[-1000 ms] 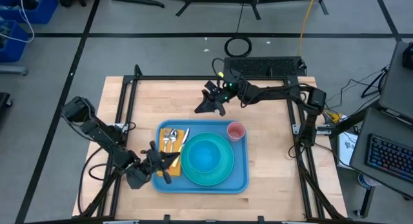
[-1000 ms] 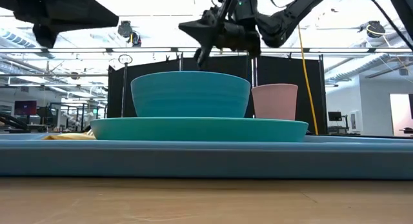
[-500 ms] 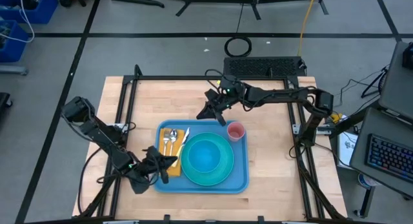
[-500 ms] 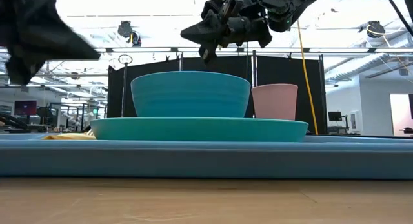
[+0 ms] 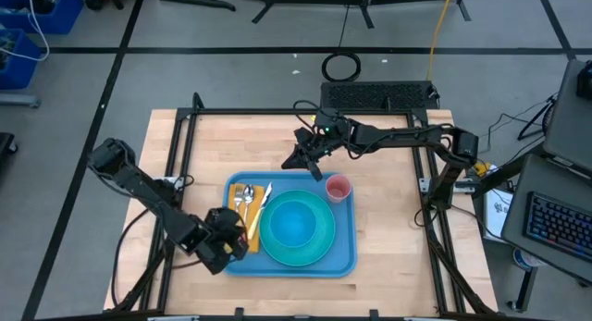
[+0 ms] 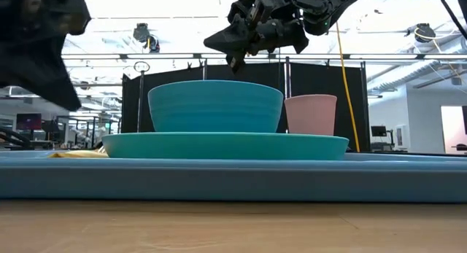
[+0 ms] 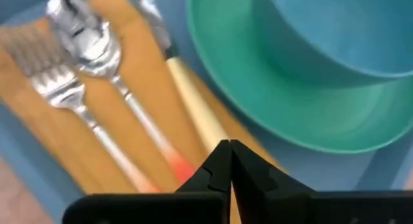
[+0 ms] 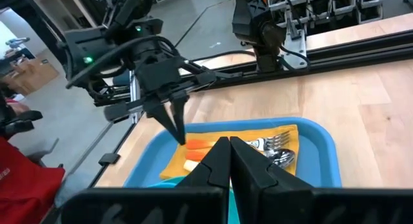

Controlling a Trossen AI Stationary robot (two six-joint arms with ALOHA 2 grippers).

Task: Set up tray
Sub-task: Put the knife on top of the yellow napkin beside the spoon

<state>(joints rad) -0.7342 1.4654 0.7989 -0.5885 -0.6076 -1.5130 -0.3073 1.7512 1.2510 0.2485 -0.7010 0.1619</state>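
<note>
1. Low view: the near rim of the tray (image 6: 233,178) fills the width and hides its floor. Only the bowl (image 6: 215,106), the plate (image 6: 225,145) rim, the pink cup (image 6: 311,114) and a sliver of orange napkin (image 6: 73,154) show above it. The cutlery cannot be seen here.
2. Left arm is a dark blur at 10 o'clock in this view; its fingers cannot be made out there.
3. High view: tray (image 5: 344,259) lies at about the middle of the table, plate and bowl inside it, cup at the tray's 1 o'clock corner, napkin with fork, spoon and knife along its 9 o'clock side.
4. Left gripper (image 7: 229,161): jaws pressed together, holding nothing, tips just above the napkin (image 7: 39,130) by the knife's (image 7: 187,95) handle, at the tray's 8 o'clock.
5. Right gripper (image 8: 228,153): jaws fully closed, empty, raised above the table at the tray's 12 o'clock.
</note>
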